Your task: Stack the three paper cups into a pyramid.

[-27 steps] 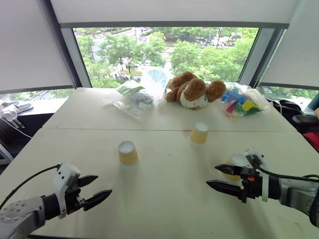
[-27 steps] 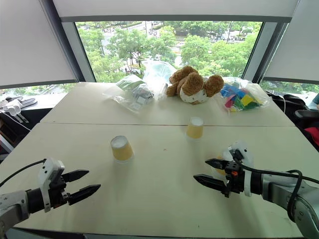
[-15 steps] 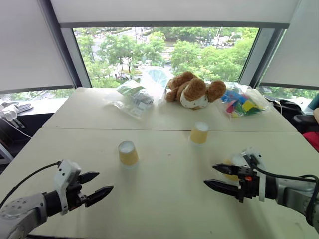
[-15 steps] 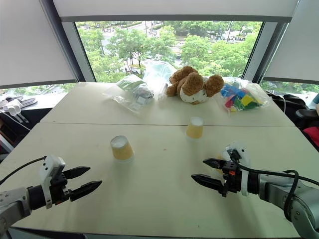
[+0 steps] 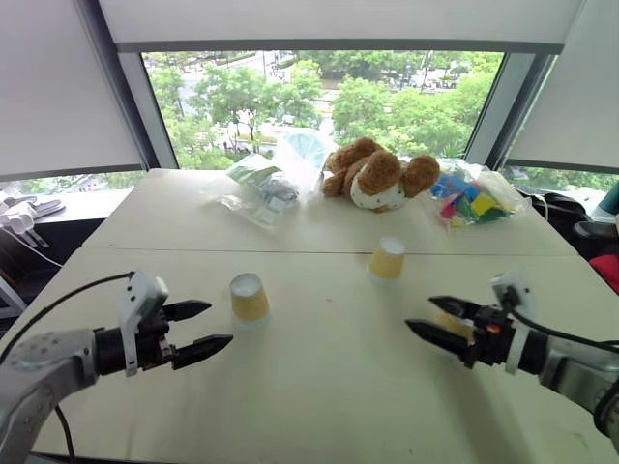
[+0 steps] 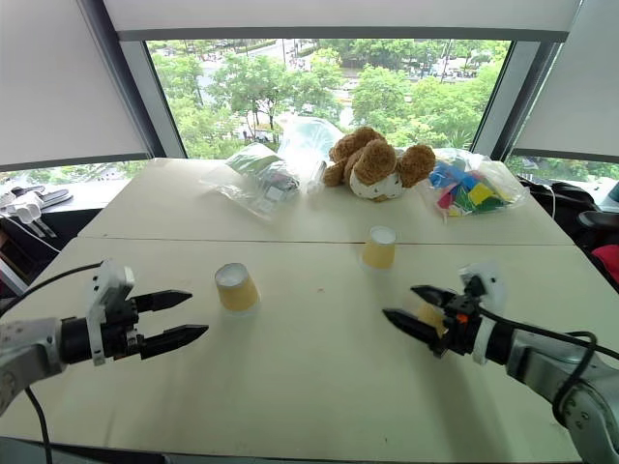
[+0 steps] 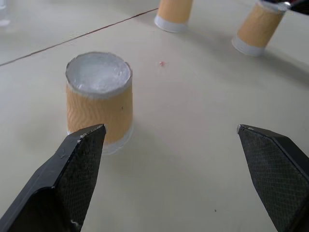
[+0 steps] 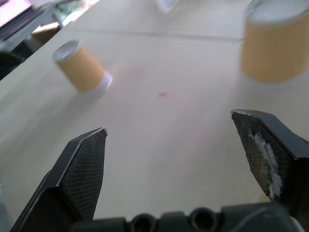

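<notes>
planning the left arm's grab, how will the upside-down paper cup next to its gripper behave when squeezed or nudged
The paper cup is thin-walled paper, so it is probably very light and would likely slide if nudged by the open left gripper. Its sides would likely dent under a hard squeeze. It stands on its wider rim, so it should resist tipping somewhat.

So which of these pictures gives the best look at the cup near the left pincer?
The left wrist view: the upside-down cup stands close and mostly in view beside the open left pincer. Both eye views show it small on the table; the right wrist view shows it far off.
</notes>
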`<action>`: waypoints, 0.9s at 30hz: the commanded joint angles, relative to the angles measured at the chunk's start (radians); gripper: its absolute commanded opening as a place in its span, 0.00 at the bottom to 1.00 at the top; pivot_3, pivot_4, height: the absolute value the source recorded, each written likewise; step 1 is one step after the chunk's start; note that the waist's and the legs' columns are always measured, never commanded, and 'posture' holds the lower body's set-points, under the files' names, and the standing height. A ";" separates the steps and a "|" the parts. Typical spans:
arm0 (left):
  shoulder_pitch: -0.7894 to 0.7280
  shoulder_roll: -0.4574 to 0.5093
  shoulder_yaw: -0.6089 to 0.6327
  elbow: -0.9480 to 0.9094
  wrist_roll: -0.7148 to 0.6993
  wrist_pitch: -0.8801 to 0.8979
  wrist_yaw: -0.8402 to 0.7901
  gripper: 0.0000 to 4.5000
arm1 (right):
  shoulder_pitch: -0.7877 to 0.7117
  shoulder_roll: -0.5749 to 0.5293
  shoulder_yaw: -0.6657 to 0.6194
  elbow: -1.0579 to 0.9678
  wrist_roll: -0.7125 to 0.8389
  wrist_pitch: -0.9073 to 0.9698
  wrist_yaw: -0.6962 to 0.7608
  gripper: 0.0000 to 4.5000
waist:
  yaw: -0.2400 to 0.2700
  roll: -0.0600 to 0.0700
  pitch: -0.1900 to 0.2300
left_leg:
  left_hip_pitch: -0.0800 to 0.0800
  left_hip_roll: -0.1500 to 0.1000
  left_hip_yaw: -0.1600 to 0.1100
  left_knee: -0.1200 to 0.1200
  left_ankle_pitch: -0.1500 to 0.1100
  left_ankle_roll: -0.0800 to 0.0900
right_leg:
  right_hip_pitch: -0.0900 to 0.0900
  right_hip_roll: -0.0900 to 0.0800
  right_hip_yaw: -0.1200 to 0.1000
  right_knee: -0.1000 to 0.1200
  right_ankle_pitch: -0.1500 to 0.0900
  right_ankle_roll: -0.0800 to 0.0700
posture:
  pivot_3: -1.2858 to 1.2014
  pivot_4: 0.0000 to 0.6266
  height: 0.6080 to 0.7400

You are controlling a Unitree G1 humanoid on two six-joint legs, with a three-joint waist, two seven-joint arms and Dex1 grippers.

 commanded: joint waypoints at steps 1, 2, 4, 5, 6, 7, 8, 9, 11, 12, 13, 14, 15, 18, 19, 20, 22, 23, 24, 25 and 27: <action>-0.037 0.009 -0.035 -0.025 -0.039 0.020 -0.033 1.00 | 0.018 0.012 -0.117 -0.036 -0.022 -0.057 -0.063 0.99 | 0.000 0.000 0.000 | 0.000 0.000 0.000 0.000 0.000 0.000 | 0.000 0.000 0.000 0.000 0.000 0.000 | 0.52 0.24 1.00; -0.054 0.008 -0.052 -0.034 -0.048 0.026 -0.037 1.00 | 0.046 0.013 -0.131 -0.027 -0.069 -0.088 -0.071 0.99 | 0.000 0.000 0.000 | 0.000 0.000 0.000 0.000 0.000 0.000 | 0.000 0.000 0.000 0.000 0.000 0.000 | 0.52 0.24 1.00; -0.080 0.008 -0.077 -0.047 -0.059 0.035 -0.042 1.00 | 0.092 0.018 -0.140 -0.007 -0.136 -0.142 -0.076 0.99 | 0.000 0.000 0.000 | 0.000 0.000 0.000 0.000 0.000 0.000 | 0.000 0.000 0.000 0.000 0.000 0.000 | 0.52 0.24 1.00; -0.090 0.008 -0.086 -0.051 -0.061 0.037 -0.042 1.00 | 0.109 0.023 -0.140 0.003 -0.155 -0.162 -0.075 0.99 | 0.000 0.000 0.000 | 0.000 0.000 0.000 0.000 0.000 0.000 | 0.000 0.000 0.000 0.000 0.000 0.000 | 0.52 0.24 1.00; -0.100 0.008 -0.092 -0.054 -0.066 0.042 -0.040 1.00 | 0.125 0.030 -0.136 0.008 -0.170 -0.181 -0.072 0.99 | 0.000 0.000 0.000 | 0.000 0.000 0.000 0.000 0.000 0.000 | 0.000 0.001 0.000 0.000 0.000 0.000 | 0.52 0.24 1.00; -0.110 0.008 -0.096 -0.056 -0.071 0.046 -0.039 1.00 | 0.136 0.043 -0.124 0.016 -0.188 -0.203 -0.073 0.99 | -0.001 0.000 0.000 | 0.000 0.000 0.000 0.000 0.000 0.000 | 0.000 0.001 0.000 0.000 0.000 0.000 | 0.52 0.24 1.00; -0.116 0.008 -0.099 -0.058 -0.075 0.050 -0.037 1.00 | 0.143 0.051 -0.116 0.022 -0.200 -0.219 -0.071 0.99 | -0.002 0.000 0.000 | 0.000 0.000 0.000 0.000 0.000 0.000 | 0.000 0.001 0.000 0.000 0.000 0.000 | 0.52 0.24 1.00; -0.122 0.007 -0.101 -0.060 -0.075 0.053 -0.035 1.00 | 0.148 0.065 -0.105 0.028 -0.211 -0.238 -0.070 0.99 | -0.004 0.000 0.000 | 0.000 0.000 0.000 0.000 0.000 0.000 | 0.000 0.001 0.000 0.001 0.000 0.000 | 0.52 0.24 1.00; -0.122 0.005 -0.105 -0.058 -0.074 0.054 -0.033 1.00 | 0.145 0.095 -0.091 0.047 -0.220 -0.265 -0.071 0.99 | -0.009 0.000 0.000 | 0.001 0.000 0.000 0.000 0.000 0.000 | 0.000 0.001 0.000 0.001 0.000 0.000 | 0.52 0.24 1.00; -0.114 0.004 -0.104 -0.057 -0.071 0.051 -0.034 1.00 | 0.144 0.107 -0.084 0.053 -0.219 -0.273 -0.068 0.99 | -0.011 0.000 0.000 | 0.001 0.000 0.000 0.000 0.000 0.000 | 0.000 0.002 0.000 0.001 0.000 0.000 | 0.52 0.24 1.00; -0.103 0.006 -0.104 -0.056 -0.066 0.048 -0.036 1.00 | 0.143 0.115 -0.076 0.059 -0.224 -0.280 -0.066 0.99 | -0.012 0.000 0.000 | 0.001 0.000 0.000 0.000 0.000 0.000 | 0.000 0.002 0.000 0.002 0.000 0.000 | 0.52 0.24 1.00; -0.094 0.007 -0.104 -0.055 -0.061 0.044 -0.038 1.00 | 0.144 0.118 -0.068 0.063 -0.224 -0.276 -0.064 0.99 | -0.013 0.000 0.000 | 0.001 0.001 0.000 0.000 0.000 0.000 | 0.000 0.002 0.000 0.002 0.000 0.000 | 0.52 0.24 1.00; -0.086 0.007 -0.103 -0.056 -0.059 0.043 -0.038 1.00 | 0.148 0.121 -0.060 0.066 -0.218 -0.272 -0.057 0.99 | -0.013 0.000 0.000 | 0.001 0.001 0.000 0.000 0.000 0.000 | 0.000 0.002 0.000 0.002 0.000 0.000 | 0.52 0.24 1.00; -0.070 0.000 -0.111 -0.053 -0.048 0.032 -0.034 1.00 | 0.148 0.131 -0.036 0.082 -0.210 -0.263 -0.049 0.99 | -0.011 0.000 0.000 | 0.001 0.000 0.000 0.000 0.000 0.000 | 0.000 0.002 0.000 0.002 0.000 0.000 | 0.52 0.24 1.00; -0.066 -0.003 -0.116 -0.052 -0.042 0.028 -0.032 1.00 | 0.146 0.135 -0.028 0.091 -0.215 -0.269 -0.047 0.99 | -0.010 0.000 0.000 | 0.001 0.001 0.000 0.000 0.000 0.000 | 0.000 0.002 0.000 0.002 0.000 0.000 | 0.52 0.24 1.00; -0.062 -0.005 -0.117 -0.054 -0.038 0.025 -0.030 1.00 | 0.144 0.138 -0.022 0.099 -0.218 -0.274 -0.046 0.99 | -0.009 0.000 0.000 | 0.001 0.000 0.000 0.000 0.000 0.000 | 0.000 0.002 0.000 0.002 0.000 0.000 | 0.52 0.24 1.00; -0.060 -0.011 -0.120 -0.056 -0.033 0.024 -0.026 1.00 | 0.133 0.143 -0.004 0.120 -0.230 -0.285 -0.042 0.99 | -0.006 0.000 0.000 | 0.001 0.000 0.000 0.001 0.000 0.000 | 0.001 0.002 0.000 0.002 0.000 0.000 | 0.52 0.24 1.00; -0.058 -0.013 -0.121 -0.059 -0.033 0.025 -0.023 1.00 | 0.124 0.145 0.005 0.134 -0.235 -0.289 -0.040 0.99 | -0.006 0.000 0.000 | 0.001 0.000 0.000 0.001 0.000 0.000 | 0.001 0.002 0.000 0.002 0.000 0.000 | 0.52 0.24 1.00; -0.057 -0.015 -0.122 -0.061 -0.032 0.025 -0.020 1.00 | 0.115 0.146 0.014 0.148 -0.242 -0.295 -0.038 0.99 | -0.006 0.000 0.000 | 0.001 0.000 0.000 0.001 0.000 0.000 | 0.001 0.002 0.000 0.002 0.000 0.000 | 0.52 0.24 1.00; -0.057 -0.016 -0.122 -0.062 -0.031 0.026 -0.018 1.00 | 0.106 0.146 0.022 0.160 -0.248 -0.300 -0.035 0.99 | -0.006 0.000 0.000 | 0.001 0.000 0.000 0.001 0.000 0.000 | 0.001 0.002 0.000 0.002 0.000 0.000 | 0.52 0.24 1.00; -0.054 -0.018 -0.117 -0.065 -0.030 0.027 -0.013 1.00 | 0.092 0.146 0.033 0.177 -0.259 -0.310 -0.031 0.99 | -0.006 0.000 0.000 | 0.001 0.000 0.000 0.001 0.000 0.000 | 0.001 0.002 0.000 0.002 0.000 0.000 | 0.52 0.24 1.00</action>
